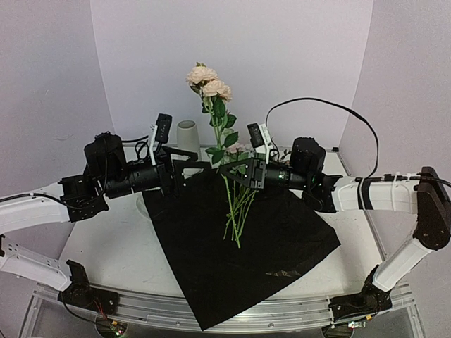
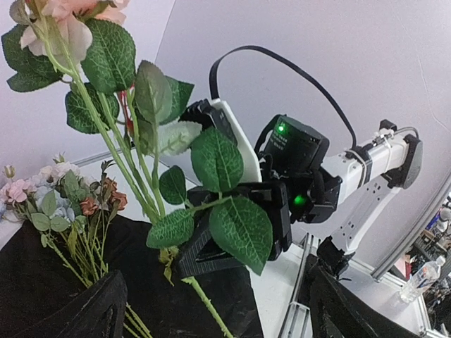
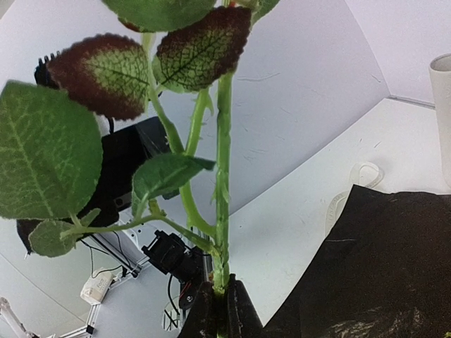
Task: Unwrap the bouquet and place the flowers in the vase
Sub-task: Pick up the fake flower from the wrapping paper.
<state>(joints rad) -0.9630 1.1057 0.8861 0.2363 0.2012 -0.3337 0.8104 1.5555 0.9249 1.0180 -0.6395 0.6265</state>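
My right gripper (image 1: 227,171) (image 3: 220,313) is shut on the lower stem of a tall peach rose spray (image 1: 208,82) (image 3: 223,176) and holds it upright over the table. My left gripper (image 1: 192,163) (image 2: 218,320) is beside it on the left, open wide. The stem (image 2: 204,303) passes beyond its fingertips (image 2: 91,310) without touching them. The other flowers (image 1: 237,211) (image 2: 67,204) lie loose on the spread black wrapping sheet (image 1: 232,267). The white vase (image 1: 187,134) (image 3: 442,105) stands upright behind the left gripper, with nothing in it that I can see.
The black sheet (image 3: 384,267) covers most of the table's middle and reaches the near edge. A cream ribbon (image 3: 350,190) lies on the white tabletop beside the sheet's far corner. The right arm's black cable (image 1: 331,105) loops above the back right.
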